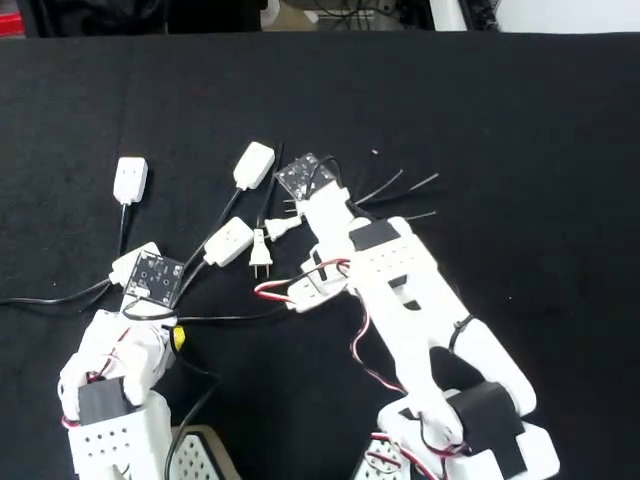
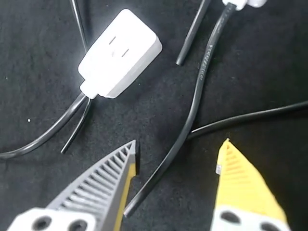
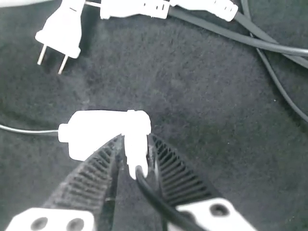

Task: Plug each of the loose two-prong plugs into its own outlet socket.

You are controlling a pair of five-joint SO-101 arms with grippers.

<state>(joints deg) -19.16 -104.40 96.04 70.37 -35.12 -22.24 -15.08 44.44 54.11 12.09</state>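
My right gripper (image 3: 134, 144) is pinching a white plug (image 3: 103, 132) by its cable end, so I reckon it can swivel and the prongs miss the slots. The left gripper (image 2: 178, 144) is spread wide over a black cable (image 2: 192, 110) near a socket (image 2: 120, 53); snagging that could drag the socket. Everything sits on black cloth (image 1: 520, 120), with a strip of cluttered room behind

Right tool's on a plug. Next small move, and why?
Likely a small push down: the right tool is shut on the plug at its cable end, and the plug is upright over a white socket, so it needs pressing in.
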